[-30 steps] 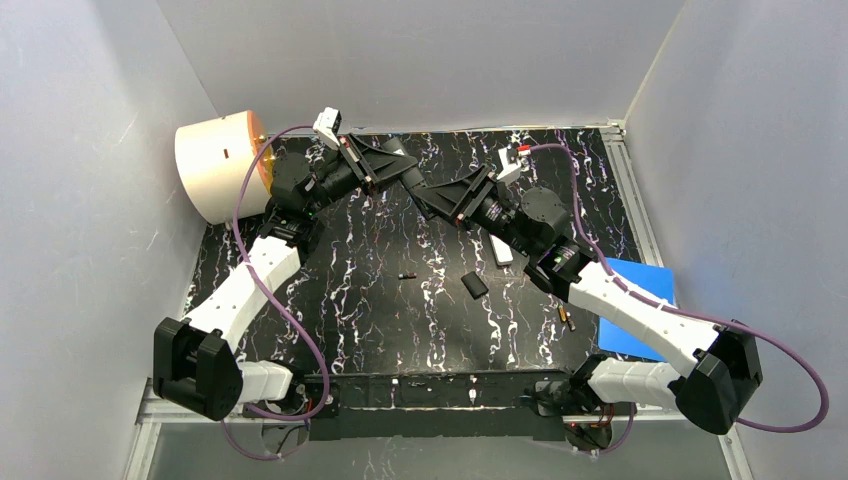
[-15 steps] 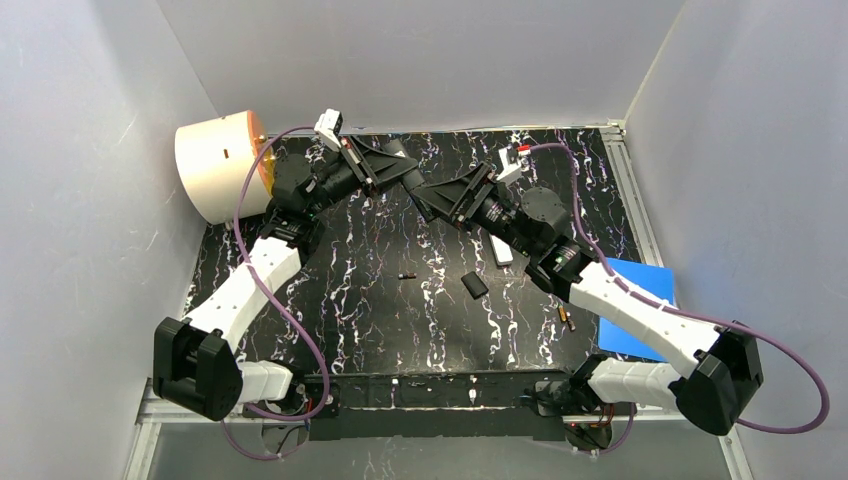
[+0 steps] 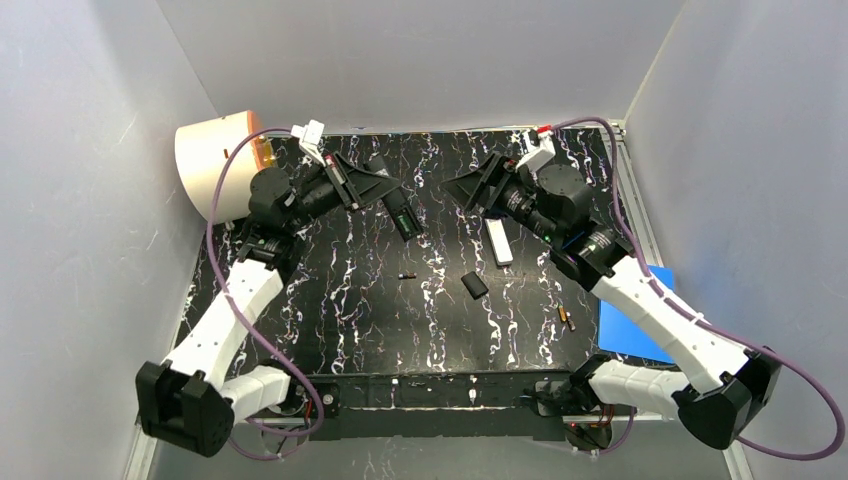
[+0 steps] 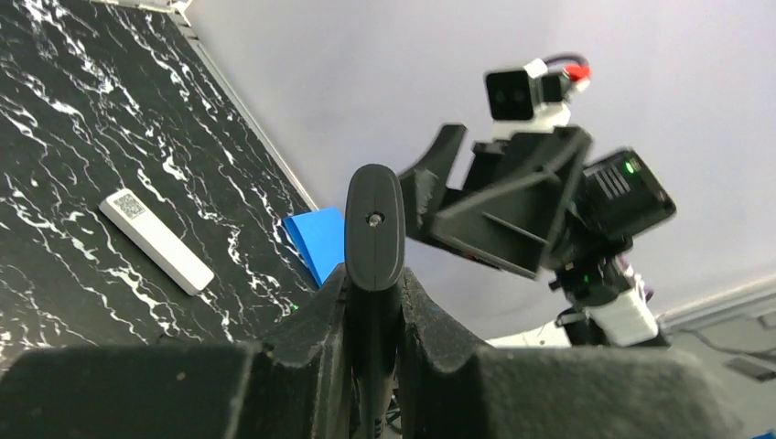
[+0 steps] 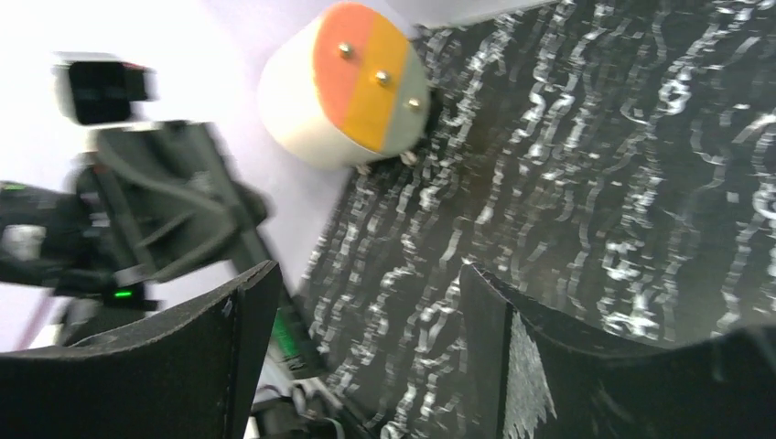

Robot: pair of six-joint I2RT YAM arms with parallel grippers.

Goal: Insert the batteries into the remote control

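My left gripper [image 3: 388,195] is shut on a black remote control [image 3: 402,216] and holds it above the table's back middle. In the left wrist view the remote [image 4: 373,219] stands up between the two fingers [image 4: 311,320]. My right gripper [image 3: 468,190] is open and empty, apart from the remote to its left. In the right wrist view its jaws [image 5: 366,357] stand wide over the marbled table. One small dark battery [image 3: 407,274] lies at mid table. Another battery [image 3: 567,320] lies near the right arm. A small black cover piece [image 3: 474,286] lies between them.
A white remote [image 3: 500,242] lies under the right arm and shows in the left wrist view [image 4: 156,240]. A round white drum with an orange face [image 3: 215,165] sits at the back left, seen also in the right wrist view [image 5: 352,87]. A blue pad [image 3: 625,310] lies at the right edge.
The two grippers, close together at the back middle before, have drawn apart. The left one moved left with the black remote. The right one moved right and is open.
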